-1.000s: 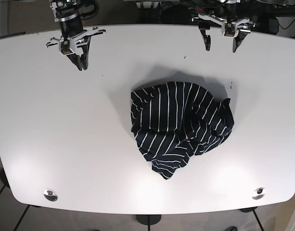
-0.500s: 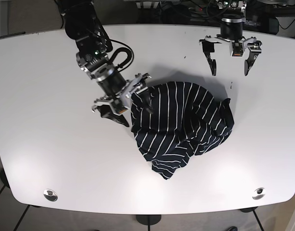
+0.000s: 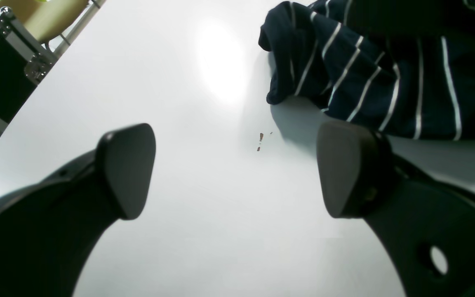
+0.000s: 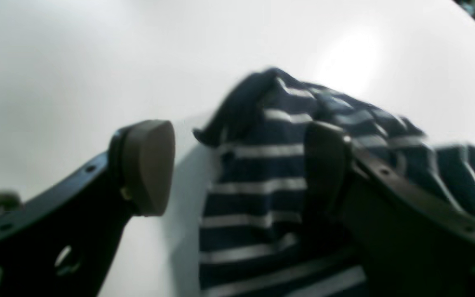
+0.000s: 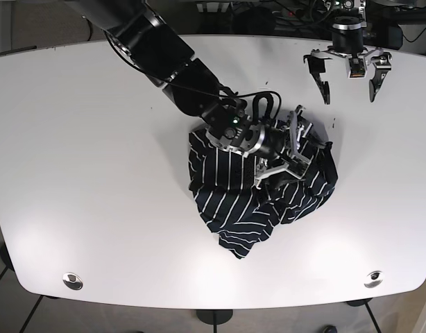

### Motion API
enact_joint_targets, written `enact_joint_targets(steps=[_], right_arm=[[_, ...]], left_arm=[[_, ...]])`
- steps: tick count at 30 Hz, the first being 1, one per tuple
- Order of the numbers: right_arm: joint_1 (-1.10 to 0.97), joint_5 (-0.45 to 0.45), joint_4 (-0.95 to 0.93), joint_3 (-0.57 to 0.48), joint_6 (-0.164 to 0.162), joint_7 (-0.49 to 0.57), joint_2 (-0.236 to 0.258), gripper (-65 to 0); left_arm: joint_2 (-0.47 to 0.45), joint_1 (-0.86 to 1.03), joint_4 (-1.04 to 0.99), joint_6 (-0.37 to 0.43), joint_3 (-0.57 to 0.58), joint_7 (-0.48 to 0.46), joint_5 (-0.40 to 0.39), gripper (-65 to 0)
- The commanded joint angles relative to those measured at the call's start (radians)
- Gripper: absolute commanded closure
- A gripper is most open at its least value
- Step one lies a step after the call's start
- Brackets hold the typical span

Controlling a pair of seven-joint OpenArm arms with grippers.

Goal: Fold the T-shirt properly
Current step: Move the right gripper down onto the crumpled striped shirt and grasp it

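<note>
T-shirt (image 5: 258,187): we are seeing it lying crumpled in a dark, white-striped heap near the middle of the white counter (image 5: 81,187), nothing folded yet.
Right pincer (image 5: 286,156): we are reaching over the heap with jaws spread; in the right wrist view one finger is sitting over the striped cloth and the other over bare counter, grasping nothing.
Left pincer (image 5: 348,76): we are hovering it near the far edge, released, apart from the shirt.
Risk: we are judging that closing here could pinch several layers at once, so lifting would drag the whole bundle instead of spreading it.
Writing: we are finding no readable brand or label.
</note>
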Motion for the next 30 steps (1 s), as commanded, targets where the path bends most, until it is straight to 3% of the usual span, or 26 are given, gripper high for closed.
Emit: enact_joint_targets(steps=[1,3,8,13,16,23,27,28,30], right_arm=[[0.067,0.015,-0.038,-0.01,0.003,0.045,-0.008,-46.8],[0.123,0.058,-0.084,-0.066,0.0,0.088,-0.008,-46.8],[0.261,0.227,-0.292,-0.079,0.008,0.122,-0.008,-46.8],[0.287,0.233,-0.376,-0.079,0.011,0.144,-0.008,-46.8],[0.285,0.242,-0.381,-0.15,0.026,0.142,-0.008,-46.8],[0.239,0.231,-0.413,-0.156,0.026,0.15,-0.008,-46.0],[0.231,0.233,-0.476,-0.156,0.013,0.223,-0.008,-45.3],[0.231,0.233,-0.491,-0.156,0.013,0.228,-0.008,-42.8],[0.231,0.233,-0.502,-0.156,0.013,0.254,-0.008,-28.9]], left_arm=[[0.004,0.009,0.016,0.007,-0.013,-0.025,-0.002,-56.7],[0.028,0.009,0.016,0.006,-0.016,-0.025,-0.002,-56.7],[0.036,0.006,0.016,0.006,-0.014,-0.025,-0.002,-56.7],[0.038,0.005,0.016,0.006,-0.01,-0.025,-0.002,-56.7],[0.038,0.005,0.016,0.006,-0.01,-0.025,-0.002,-56.7],[0.038,0.002,0.016,0.006,-0.01,-0.025,-0.002,-56.7],[0.032,0.002,0.016,0.006,-0.01,-0.025,-0.002,-56.7],[0.032,0.002,0.016,0.006,-0.01,-0.025,-0.002,-56.7],[0.03,0.002,0.016,0.006,-0.01,-0.025,-0.002,-56.7]])
